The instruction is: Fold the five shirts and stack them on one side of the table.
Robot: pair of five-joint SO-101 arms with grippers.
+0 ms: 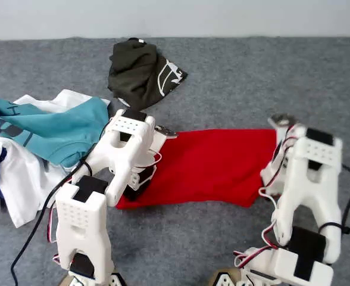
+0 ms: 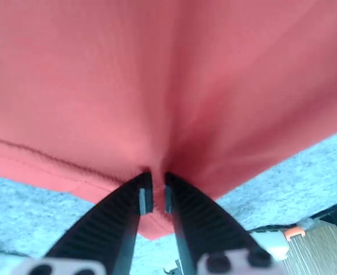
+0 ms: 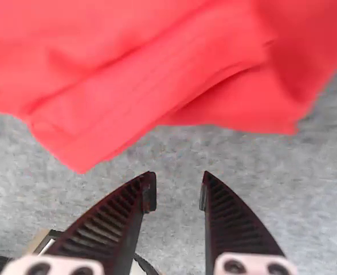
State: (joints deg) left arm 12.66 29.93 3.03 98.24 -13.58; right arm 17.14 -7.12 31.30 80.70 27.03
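Red cotton shirt (image 1: pixel 216 164) seemingly mid-fold | left gripper (image 2: pixel 155 196) pinches hem | right gripper (image 3: pixel 174 192) spread, empty | teal shirt (image 1: pixel 56 131), white shirt (image 1: pixel 17 179), dark shirt (image 1: pixel 140 71) unfolded

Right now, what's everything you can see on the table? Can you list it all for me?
red shirt: 1, red, spread in the middle between the two arms
dark shirt: 1, very dark with a white print, crumpled at the far side
teal shirt: 1, teal, left side, lying on top of white cloth
white shirt: at least 1 (can't tell if more), white, left edge, partly under the teal shirt
table: 1, grey fuzzy top, under everything
left gripper: 1, black fingers, shut on the red shirt's edge
right gripper: 1, black fingers, open over the grey top beside the red shirt
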